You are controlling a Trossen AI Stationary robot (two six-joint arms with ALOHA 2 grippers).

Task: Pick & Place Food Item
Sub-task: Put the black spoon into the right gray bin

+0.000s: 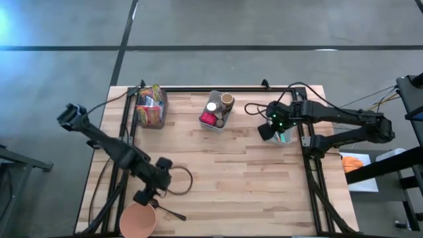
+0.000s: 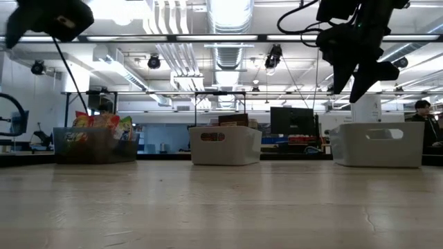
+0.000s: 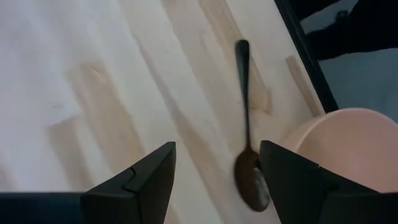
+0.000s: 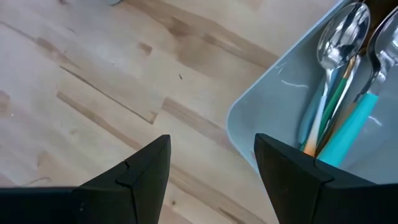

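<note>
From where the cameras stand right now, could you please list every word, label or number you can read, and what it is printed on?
No text can be read in any view.
Snack packets in the left bin: bright printing, too small and blurred to read.
Jars in the middle bin: any labels are too small to read.
Utensil bin, spoon and bowl: no lettering visible.

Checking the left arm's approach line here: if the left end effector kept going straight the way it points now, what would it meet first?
Most likely the dark spoon lying on the table beside the pink bowl. The left end effector stands open with the spoon's head below its fingers, though the depth is hard to judge.
</note>
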